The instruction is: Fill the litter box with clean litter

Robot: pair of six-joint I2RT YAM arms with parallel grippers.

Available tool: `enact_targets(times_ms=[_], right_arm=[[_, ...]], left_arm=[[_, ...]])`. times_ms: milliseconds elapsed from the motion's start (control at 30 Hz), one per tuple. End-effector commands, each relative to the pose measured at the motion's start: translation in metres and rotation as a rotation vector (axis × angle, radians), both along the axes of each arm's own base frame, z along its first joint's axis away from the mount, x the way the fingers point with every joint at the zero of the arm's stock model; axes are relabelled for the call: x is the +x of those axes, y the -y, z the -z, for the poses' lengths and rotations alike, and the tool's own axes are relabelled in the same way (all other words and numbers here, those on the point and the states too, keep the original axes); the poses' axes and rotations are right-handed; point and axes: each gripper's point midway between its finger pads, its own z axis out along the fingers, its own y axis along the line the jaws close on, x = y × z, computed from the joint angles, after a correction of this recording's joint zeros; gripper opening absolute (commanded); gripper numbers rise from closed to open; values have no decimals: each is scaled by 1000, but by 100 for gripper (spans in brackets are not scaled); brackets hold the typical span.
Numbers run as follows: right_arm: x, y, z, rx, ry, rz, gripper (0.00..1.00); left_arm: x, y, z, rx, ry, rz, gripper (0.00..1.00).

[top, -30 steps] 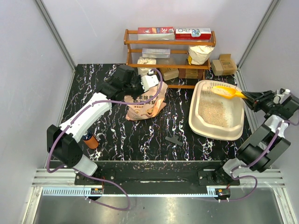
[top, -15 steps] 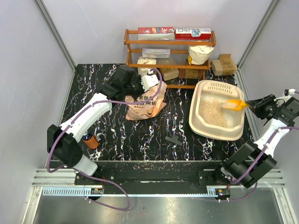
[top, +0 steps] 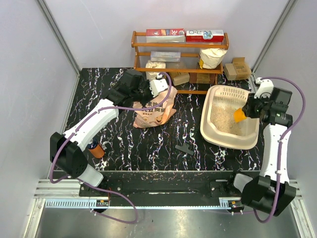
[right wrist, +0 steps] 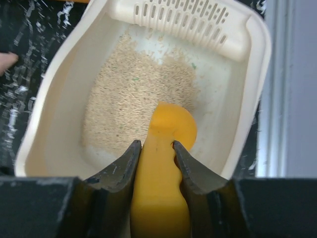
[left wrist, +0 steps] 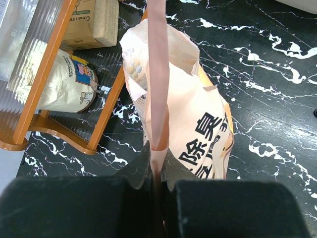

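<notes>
One litter box (top: pixel 229 92), one scoop (top: pixel 239 115), one bag (top: pixel 154 112)

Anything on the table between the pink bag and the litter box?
No: in the top view the table between the bag and the litter box is bare. A small black piece lies nearer the arms, off that line.

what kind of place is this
Probably a lab robot cell, not a home: plain grey walls with aluminium rails, black marbled tabletop, orange wooden shelf rack, cream plastic litter box.
</notes>
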Motion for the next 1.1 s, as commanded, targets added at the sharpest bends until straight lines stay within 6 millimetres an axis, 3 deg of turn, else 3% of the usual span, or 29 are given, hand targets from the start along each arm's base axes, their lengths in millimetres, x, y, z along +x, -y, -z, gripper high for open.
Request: enact_targets(times_ms=[0, 167, 233, 267, 333, 400, 467, 533, 700, 733, 800, 867, 900, 1000, 1067], right_arm=[[1, 20, -24, -340, -14, -66, 0], [12, 9, -40, -365, -38, -143, 0], [20, -1, -66, -296, 11, -142, 0], [24, -19, -69, -215, 24, -209, 0], [32, -40, -100, -128, 109, -257, 0], [40, -79, -127, 32, 182, -367, 0], [47, -122, -141, 170, 205, -493, 0], [58, -152, -155, 266, 230, -576, 0], [80, -214, -158, 303, 237, -722, 0], [93, -222, -153, 325, 224, -724, 0], [100, -239, -161, 348, 239, -760, 0], [114, -253, -153, 369, 217, -772, 0], [116, -260, -159, 364, 233, -794, 0], [121, -284, -147, 346, 211, -856, 0], [118, -300, -129, 325, 169, -910, 0]], left_arm=[[-3, 16, -44, -117, 96, 55, 0], [-4, 15, -43, -120, 84, 54, 0], [-5, 17, -45, -126, 82, 58, 0], [-6, 17, -46, -130, 79, 55, 0], [-6, 16, -46, -131, 75, 53, 0], [-8, 17, -47, -133, 72, 60, 0], [-10, 17, -46, -137, 61, 63, 0], [-12, 18, -47, -143, 57, 66, 0], [-15, 15, -48, -147, 55, 57, 0], [-16, 14, -48, -148, 55, 53, 0], [-17, 13, -46, -145, 49, 51, 0], [-18, 11, -45, -142, 52, 48, 0], [-19, 10, -44, -140, 47, 45, 0], [-19, 9, -45, -137, 53, 40, 0], [-18, 8, -47, -136, 59, 37, 0]])
